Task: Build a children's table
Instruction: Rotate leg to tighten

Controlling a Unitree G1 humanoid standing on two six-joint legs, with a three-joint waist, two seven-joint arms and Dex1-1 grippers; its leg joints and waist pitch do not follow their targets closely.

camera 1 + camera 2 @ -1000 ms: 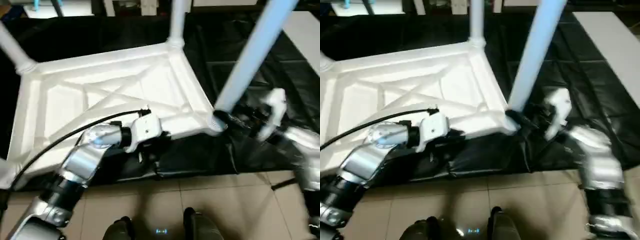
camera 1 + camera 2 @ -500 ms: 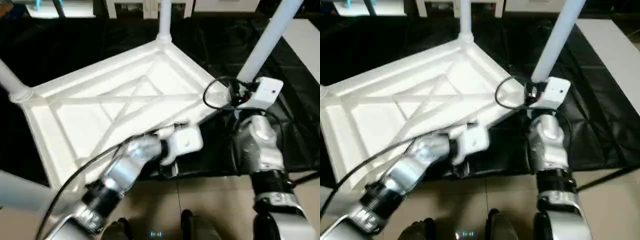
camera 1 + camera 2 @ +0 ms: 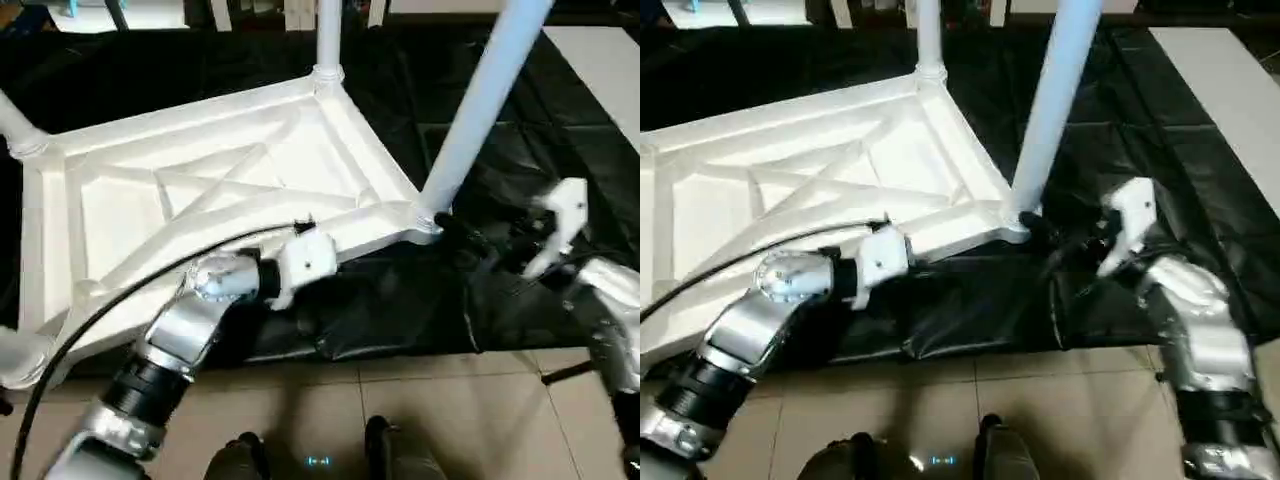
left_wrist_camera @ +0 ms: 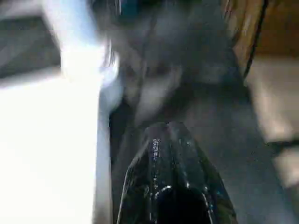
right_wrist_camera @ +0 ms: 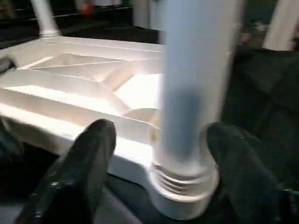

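While the white plastic rectangular children's table point(image 3: 220, 190) lies upside down on the black-draped tabletop point(image 3: 560, 150), its X-ribbed underside faces up and long white cylindrical tube legs stand in its round corner sockets. At the far left corner one tube leg point(image 3: 15, 125) slants out of the head view, and the near left corner leg point(image 3: 20, 360) juts toward the tiled floor point(image 3: 300, 420).

The left arm reaches in from the lower left with a black cable looping over it, and the left gripper point(image 4: 170, 154) sits at the table's near long edge, just beside the white rim. Its two black fingers are pressed together with nothing between them, as the left wrist view shows, blurred though it is.

Further right, the far corner leg point(image 3: 328, 35) stands upright in its socket. The near right corner leg point(image 3: 480, 105) rises from its socket point(image 5: 180, 186), leaning toward the upper right in the head view.

On the right, the right gripper point(image 5: 163, 149) is at that near right corner, low by the socket. Its black fingers point(image 5: 91, 154) stand wide apart on either side of the tube's base, with a gap between the left finger and the tube, so the leg is straddled but not clamped.
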